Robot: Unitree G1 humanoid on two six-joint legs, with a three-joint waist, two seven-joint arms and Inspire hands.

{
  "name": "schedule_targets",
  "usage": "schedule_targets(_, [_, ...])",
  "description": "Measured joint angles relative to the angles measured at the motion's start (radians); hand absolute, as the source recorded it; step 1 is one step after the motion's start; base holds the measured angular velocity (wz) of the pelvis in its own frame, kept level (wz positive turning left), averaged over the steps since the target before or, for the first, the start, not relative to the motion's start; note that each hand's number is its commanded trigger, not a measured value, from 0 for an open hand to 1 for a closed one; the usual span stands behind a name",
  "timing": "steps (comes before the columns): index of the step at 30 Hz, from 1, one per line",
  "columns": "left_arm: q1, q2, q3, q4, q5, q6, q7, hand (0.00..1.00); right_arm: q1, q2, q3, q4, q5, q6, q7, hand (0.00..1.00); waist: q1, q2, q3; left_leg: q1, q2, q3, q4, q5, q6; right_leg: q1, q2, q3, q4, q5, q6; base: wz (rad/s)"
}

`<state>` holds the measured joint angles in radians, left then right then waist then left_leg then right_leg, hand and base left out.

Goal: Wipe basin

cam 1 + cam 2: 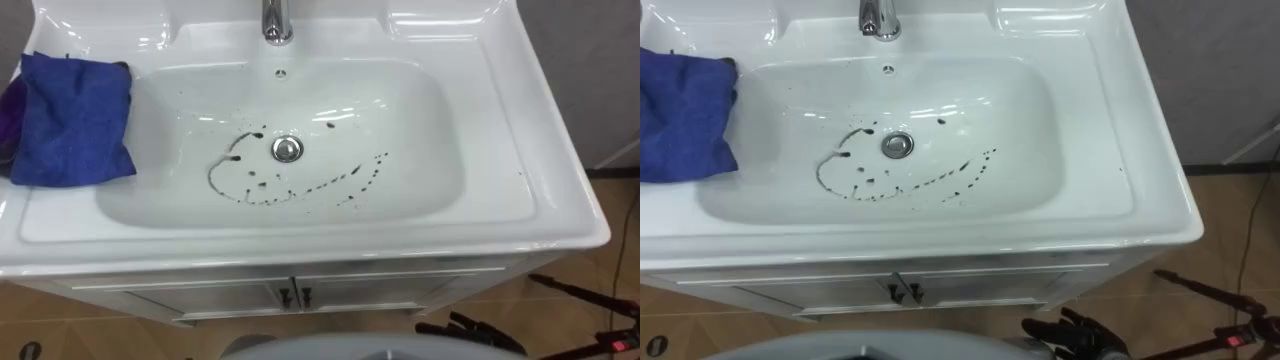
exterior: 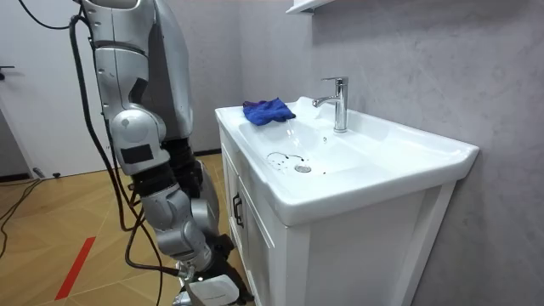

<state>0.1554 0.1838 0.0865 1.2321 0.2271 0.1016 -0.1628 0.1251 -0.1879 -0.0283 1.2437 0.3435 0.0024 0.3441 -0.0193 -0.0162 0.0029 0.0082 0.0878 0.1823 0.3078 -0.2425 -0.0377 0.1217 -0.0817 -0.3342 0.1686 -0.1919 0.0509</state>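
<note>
The white basin (image 1: pixel 470 190) lies right below me, with dark smears (image 1: pixel 300 188) curving round the metal drain (image 1: pixel 287 149) on its floor. A crumpled blue cloth (image 1: pixel 75 118) rests on the rim at the basin's left, lying free. In the room view the cloth (image 2: pixel 268 110) lies at the far end of the basin top (image 2: pixel 399 140), and I stand upright close against the cabinet front. My right hand (image 1: pixel 1072 336) hangs low at the bottom edge, below the basin's front rim, dark fingers loose and holding nothing.
A chrome tap (image 1: pixel 276 22) rises at the back of the basin. Below the rim are white cabinet doors with two small dark handles (image 1: pixel 295 296). Black stand legs (image 1: pixel 585 295) lie on the wooden floor to the right. A grey wall backs the basin.
</note>
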Motion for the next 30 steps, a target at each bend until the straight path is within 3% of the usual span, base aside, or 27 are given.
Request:
schedule_targets(12, [0.014, 0.002, 0.011, -0.001, -0.11, -0.001, 0.01, 0.0, -0.026, -0.004, -0.016, 0.04, -0.005, 0.001, 0.009, 0.0, 0.0, 0.006, 0.0025, -0.003, 0.0, -0.006, 0.001, 0.0, 0.0, 0.0, 0.0, -0.011, 0.0, -0.005, -0.001, 0.01])
schedule_targets(18, [0.018, 0.004, 0.01, 0.002, -0.133, -0.017, 0.025, 0.0, -0.025, -0.005, -0.015, 0.041, -0.003, 0.001, 0.008, 0.0, 0.0, 0.009, 0.0018, -0.003, 0.0, -0.006, 0.0, 0.0, -0.001, 0.002, -0.001, -0.014, 0.002, -0.011, -0.001, 0.0])
schedule_targets(23, [0.041, 0.004, 0.02, 0.014, -0.249, -0.017, 0.026, 0.0, -0.022, -0.005, -0.036, 0.045, -0.012, 0.003, 0.01, 0.0, -0.003, 0.006, 0.0041, 0.0, -0.009, -0.022, 0.0, 0.0, -0.001, 0.01, -0.008, -0.026, 0.004, -0.017, 0.003, 0.08])
schedule_targets(27, [0.082, 0.004, 0.031, 0.021, -0.447, -0.011, 0.013, 0.0, -0.028, -0.005, -0.047, 0.044, -0.028, 0.021, 0.019, 0.0, 0.003, 0.001, 0.0068, 0.003, -0.015, -0.039, -0.002, 0.0, -0.001, 0.023, -0.011, -0.047, 0.0, -0.019, 0.006, 0.14])
schedule_targets(30, [0.098, 0.002, 0.031, 0.022, -0.574, -0.008, 0.013, 0.0, -0.025, -0.009, -0.043, 0.044, -0.04, 0.022, 0.02, 0.0, 0.025, -0.001, 0.0091, -0.007, -0.015, -0.046, 0.004, 0.0, -0.001, 0.021, -0.01, -0.057, 0.0, -0.023, 0.005, 0.11])
